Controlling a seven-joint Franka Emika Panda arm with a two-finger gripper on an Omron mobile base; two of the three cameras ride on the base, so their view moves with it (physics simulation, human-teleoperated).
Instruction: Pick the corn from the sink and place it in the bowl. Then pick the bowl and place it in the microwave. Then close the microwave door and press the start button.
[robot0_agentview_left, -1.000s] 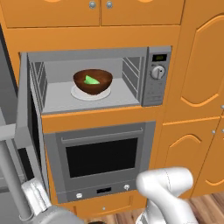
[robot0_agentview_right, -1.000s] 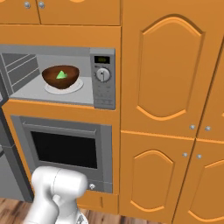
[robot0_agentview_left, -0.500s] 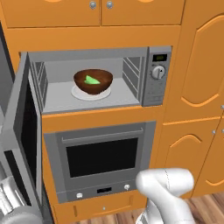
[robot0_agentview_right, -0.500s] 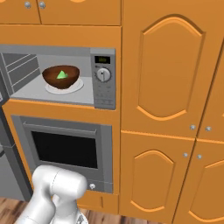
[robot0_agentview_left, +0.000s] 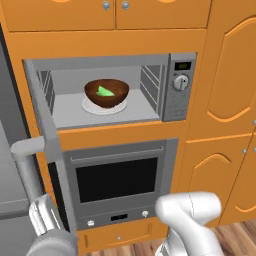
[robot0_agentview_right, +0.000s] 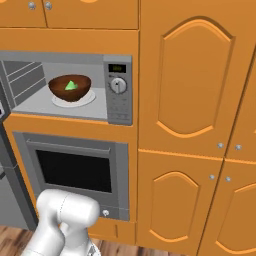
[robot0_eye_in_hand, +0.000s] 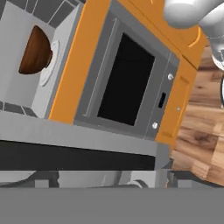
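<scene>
The microwave stands open, and the dark brown bowl sits on its white turntable with the green corn inside. The right base view shows the same bowl and corn. The microwave door hangs partly swung at the left, its grey handle facing outward. My gripper is low on the door's outer side, open and empty. In the hand view the door crosses just ahead of my gripper, with the bowl beyond. The sink is out of view.
The microwave's control panel with a round knob is on its right side. Below it is a built-in oven with a dark window. Tall orange cabinet doors fill the right, and a wood floor lies below.
The microwave door has swung further toward the opening and its handle now shows. My gripper dipped left, then came back in behind the door. Bowl and corn have not moved.
</scene>
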